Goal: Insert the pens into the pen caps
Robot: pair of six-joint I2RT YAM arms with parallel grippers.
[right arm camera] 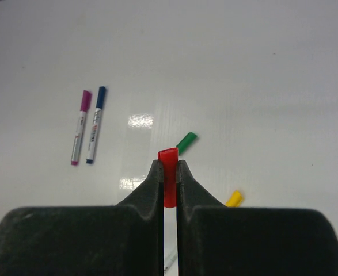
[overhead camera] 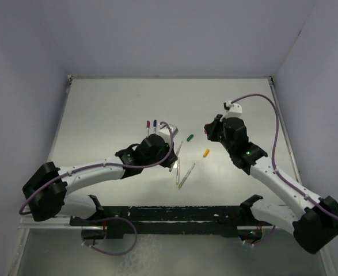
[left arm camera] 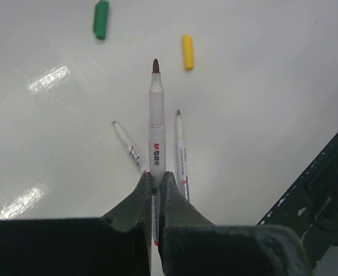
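Note:
My left gripper (left arm camera: 156, 175) is shut on a pale pen (left arm camera: 156, 126) whose dark red tip points away from the wrist, above the table. Two more uncapped pens (left arm camera: 181, 149) (left arm camera: 128, 148) lie just beneath it. The right gripper (right arm camera: 169, 164) is shut on a red cap (right arm camera: 169, 158), open end outward. In the top view the left gripper (overhead camera: 173, 150) and right gripper (overhead camera: 208, 131) face each other a short way apart. A green cap (overhead camera: 190, 138) and a yellow cap (overhead camera: 206, 153) lie on the table between them. Two capped pens, purple (right arm camera: 80, 126) and blue (right arm camera: 95, 123), lie side by side farther left.
A black rail (overhead camera: 174, 215) runs along the near edge between the arm bases, and its frame (left arm camera: 318, 195) shows at the right of the left wrist view. Pale walls close the white table (overhead camera: 117, 103) on three sides.

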